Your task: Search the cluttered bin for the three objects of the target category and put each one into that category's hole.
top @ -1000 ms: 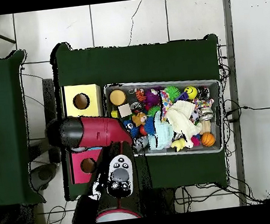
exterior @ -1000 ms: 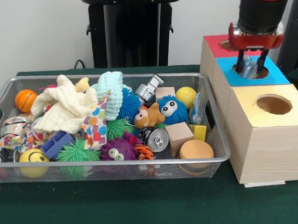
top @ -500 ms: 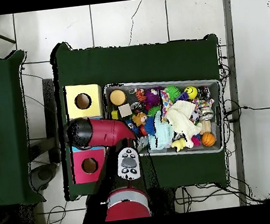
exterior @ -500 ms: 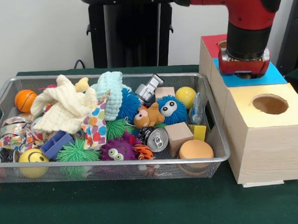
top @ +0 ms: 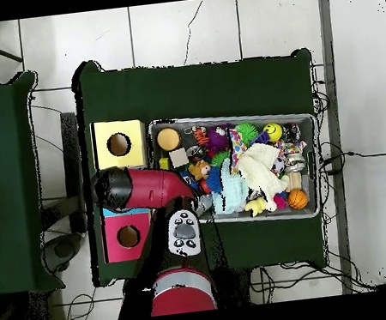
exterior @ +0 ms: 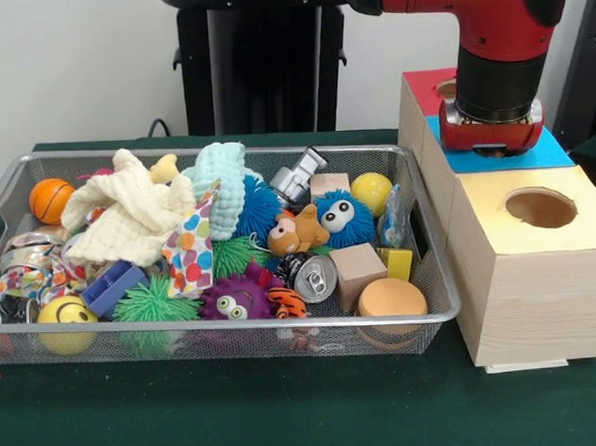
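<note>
My gripper point(exterior: 491, 139) is sunk into the hole of the blue-topped box point(exterior: 556, 153), and only its red wrist body shows above the opening. Whatever is inside the hole is hidden. In the overhead view the red arm point(top: 141, 187) covers that box. The wire bin point(exterior: 234, 328) holds a crushed can point(exterior: 316, 277), a clear plastic piece point(exterior: 393, 218), a grey metal part point(exterior: 298, 177), a wooden block point(exterior: 358, 270) and several fuzzy toys and balls.
A yellow-topped box point(exterior: 499, 234) with a round hole stands in front of the blue one, and a red-topped box point(exterior: 426, 81) behind it. The bin's right wall lies close against the boxes. Cream cloth point(exterior: 127, 212) covers the bin's left part.
A second ago the gripper hung above the blue hole with a clear item between its fingers. It has dropped into the hole and has barely moved in the last half second.
</note>
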Controlling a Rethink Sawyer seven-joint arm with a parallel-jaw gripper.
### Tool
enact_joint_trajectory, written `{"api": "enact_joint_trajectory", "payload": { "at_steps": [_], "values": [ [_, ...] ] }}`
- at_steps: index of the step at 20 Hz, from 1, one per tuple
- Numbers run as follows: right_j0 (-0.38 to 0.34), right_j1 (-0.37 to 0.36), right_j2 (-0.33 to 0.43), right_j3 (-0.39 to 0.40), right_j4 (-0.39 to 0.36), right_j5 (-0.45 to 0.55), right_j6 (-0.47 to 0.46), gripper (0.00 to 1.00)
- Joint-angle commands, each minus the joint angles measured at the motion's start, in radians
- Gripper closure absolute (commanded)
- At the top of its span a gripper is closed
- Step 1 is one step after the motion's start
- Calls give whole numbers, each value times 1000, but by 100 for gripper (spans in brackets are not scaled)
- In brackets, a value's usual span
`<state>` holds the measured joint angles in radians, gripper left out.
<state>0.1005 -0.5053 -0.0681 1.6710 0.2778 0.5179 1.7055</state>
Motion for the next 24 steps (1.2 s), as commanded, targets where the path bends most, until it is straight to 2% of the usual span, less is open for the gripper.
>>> {"api": "enact_joint_trajectory", "payload": {
  "at_steps": [1, 4, 5, 8, 12, 24],
  "values": [
    [-37, 157, -4, 0, -65, -83, 132, 100],
    [-30, 155, -13, -2, -72, -99, 133, 100],
    [-24, 156, -21, -6, -73, -93, 138, 0],
    [3, 165, -53, -28, -71, -46, 162, 0],
    [16, 161, -70, -34, -69, -49, 169, 0],
    [33, 143, -76, -35, -48, -14, 166, 0]
  ]
}}
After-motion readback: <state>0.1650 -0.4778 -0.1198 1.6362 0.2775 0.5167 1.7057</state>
